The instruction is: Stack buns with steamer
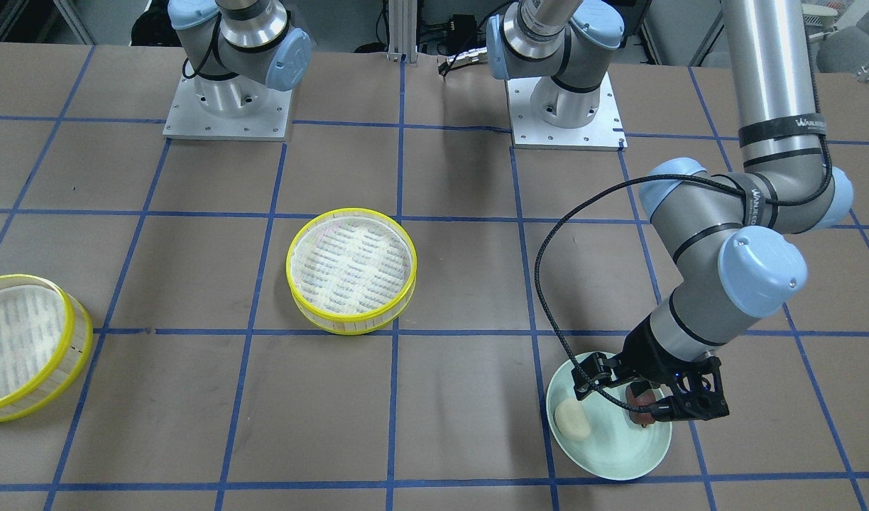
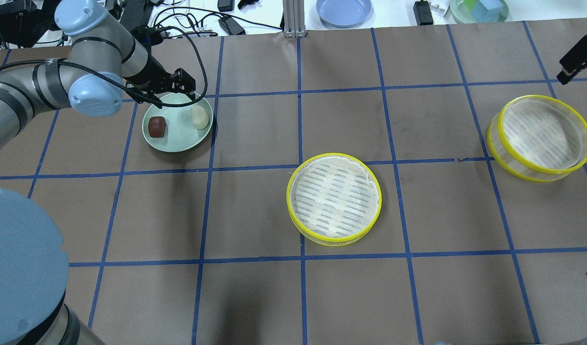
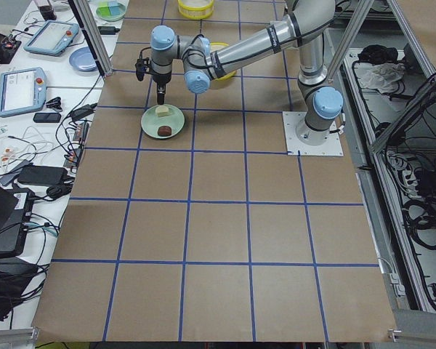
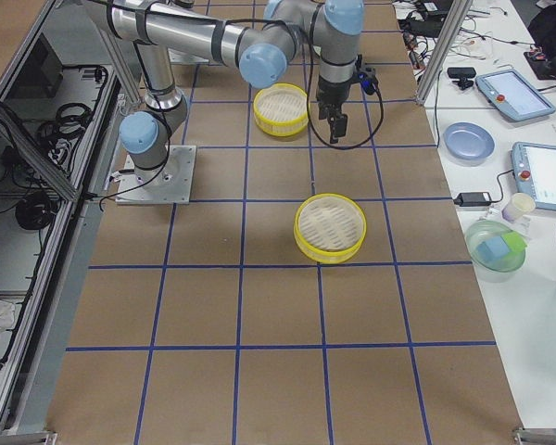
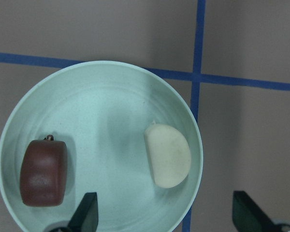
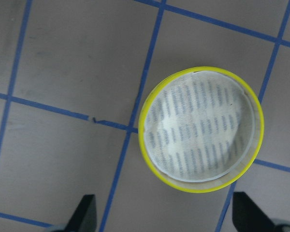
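Note:
The pale cream bun (image 5: 168, 154) and the dark reddish-brown bun (image 5: 43, 172) lie apart on the pale green plate (image 5: 101, 96). My left gripper (image 5: 166, 217) is open and empty. It hovers over the plate's edge, and the cream bun lies between the lines of its fingers. In the overhead view the left gripper (image 2: 171, 91) is at the plate's (image 2: 178, 141) far rim. One yellow-rimmed steamer (image 2: 334, 199) stands mid-table, a second steamer (image 2: 538, 136) at the right. My right gripper (image 6: 165, 217) is open, high above the second steamer (image 6: 200, 128).
The brown table is marked with blue tape lines. A blue plate (image 2: 344, 9) and cables lie beyond its far edge. The arm bases (image 1: 566, 106) stand at the robot's side. A cable loops from the left wrist (image 1: 548, 284).

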`<state>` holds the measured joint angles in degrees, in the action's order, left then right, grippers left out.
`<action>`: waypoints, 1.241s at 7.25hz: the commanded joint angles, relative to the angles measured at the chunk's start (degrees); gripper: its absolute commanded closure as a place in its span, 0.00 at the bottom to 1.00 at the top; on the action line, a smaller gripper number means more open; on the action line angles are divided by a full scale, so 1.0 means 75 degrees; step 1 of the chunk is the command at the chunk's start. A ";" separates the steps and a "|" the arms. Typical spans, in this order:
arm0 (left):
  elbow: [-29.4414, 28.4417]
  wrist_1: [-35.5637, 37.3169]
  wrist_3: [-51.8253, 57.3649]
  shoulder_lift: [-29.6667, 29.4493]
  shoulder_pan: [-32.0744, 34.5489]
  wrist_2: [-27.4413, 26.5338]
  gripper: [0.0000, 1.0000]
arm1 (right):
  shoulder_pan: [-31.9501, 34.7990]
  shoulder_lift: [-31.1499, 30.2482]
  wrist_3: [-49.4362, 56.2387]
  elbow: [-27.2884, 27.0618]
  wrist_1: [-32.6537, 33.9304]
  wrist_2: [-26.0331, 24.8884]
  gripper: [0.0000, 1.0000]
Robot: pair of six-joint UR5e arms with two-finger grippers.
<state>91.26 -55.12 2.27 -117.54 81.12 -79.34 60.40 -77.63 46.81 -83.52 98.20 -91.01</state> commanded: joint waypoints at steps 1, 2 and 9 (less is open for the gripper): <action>-0.0027 0.0106 -0.0464 -0.0427 0.0000 0.0182 0.18 | -0.0459 0.1135 0.0694 -0.0148 0.1463 -0.0110 0.00; -0.0027 0.0130 -0.0466 -0.0626 0.0000 0.0183 0.23 | -0.0529 0.1522 0.1044 -0.0277 0.2483 -0.0552 0.01; -0.0273 0.0119 -0.0397 -0.0770 0.0000 0.0184 1.00 | -0.1186 0.3073 0.0601 -0.0196 0.3313 -0.0498 0.62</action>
<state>89.74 -54.23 -1.17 -123.94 81.12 -77.92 51.60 -55.11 51.18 -84.94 123.05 -94.52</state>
